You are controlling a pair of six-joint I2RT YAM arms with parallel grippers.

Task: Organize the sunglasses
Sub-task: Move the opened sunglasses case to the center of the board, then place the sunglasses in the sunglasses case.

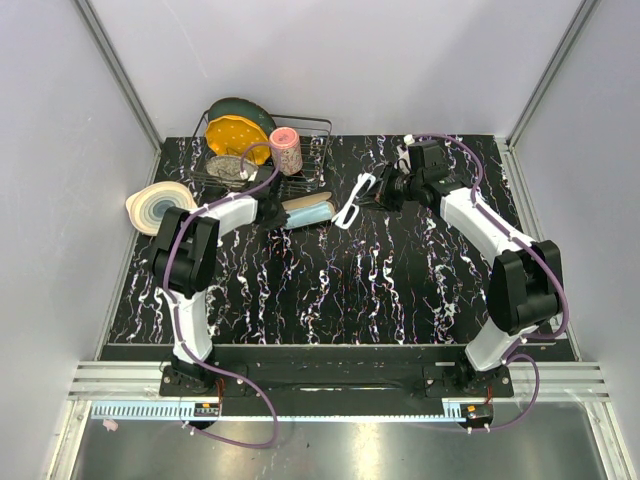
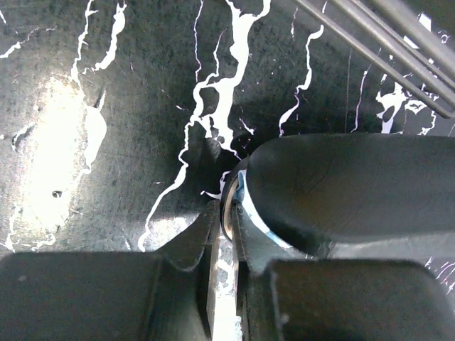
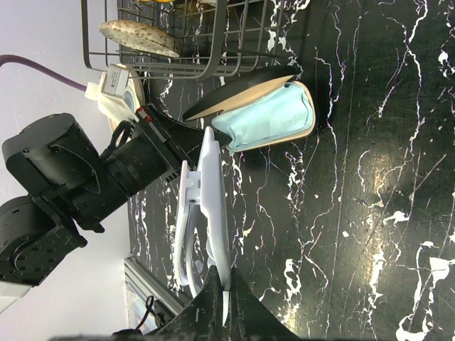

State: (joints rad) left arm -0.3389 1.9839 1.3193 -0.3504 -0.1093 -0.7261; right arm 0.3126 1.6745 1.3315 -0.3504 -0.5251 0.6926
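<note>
Top view first: the right hand sits in the upper middle of the frame, clamped tight on the sunglasses. The whitish frame juts out to the left of its fingers, just beside the open glasses case and not touching it. From the right wrist camera, the fingertips at the bottom edge are pinched narrow on one end of the frame. The sunglasses run up the picture from there toward the case, slim arms tucked alongside.

The case lies open with its black lid raised, and the light-blue cloth lies inside it. On the other side, the left hand has its fingers nearly together. The left wrist camera shows them nipping the thin rim of the glasses case at lower centre, a sliver of blue showing at the edge.

Behind it all, upper left on the black marbled bench, stands a wire rack with a yellow plate and a pink cup.
</note>
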